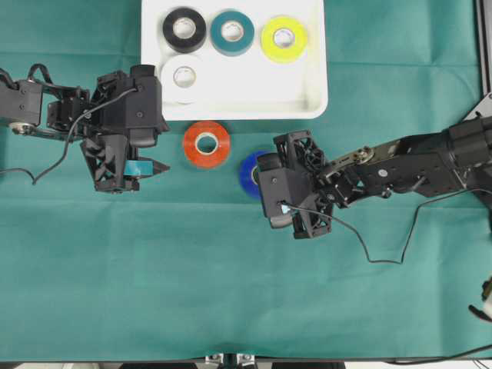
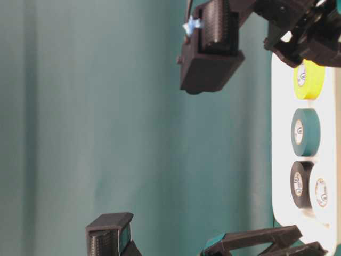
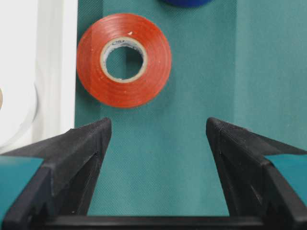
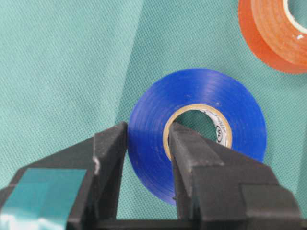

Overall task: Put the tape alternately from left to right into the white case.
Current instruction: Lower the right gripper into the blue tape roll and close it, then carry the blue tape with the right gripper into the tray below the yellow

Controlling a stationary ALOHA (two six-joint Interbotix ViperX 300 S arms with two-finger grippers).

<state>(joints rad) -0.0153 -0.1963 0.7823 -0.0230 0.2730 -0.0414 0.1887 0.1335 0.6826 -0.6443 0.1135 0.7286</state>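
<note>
Altogether six tape rolls, four in the white case point(image 1: 311, 96), right gripper point(image 4: 146, 143) pinching the blue roll's point(image 4: 201, 93) wall, left gripper point(image 3: 158, 139) spread wide, holding nothing.

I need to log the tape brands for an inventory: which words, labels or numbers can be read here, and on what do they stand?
None can be read.
Blue roll: dark print inside the core, too blurred.
Red-orange roll: faint marks on the core rim, unreadable.
Yellow roll, teal roll, black roll, white roll: core print too small.
</note>
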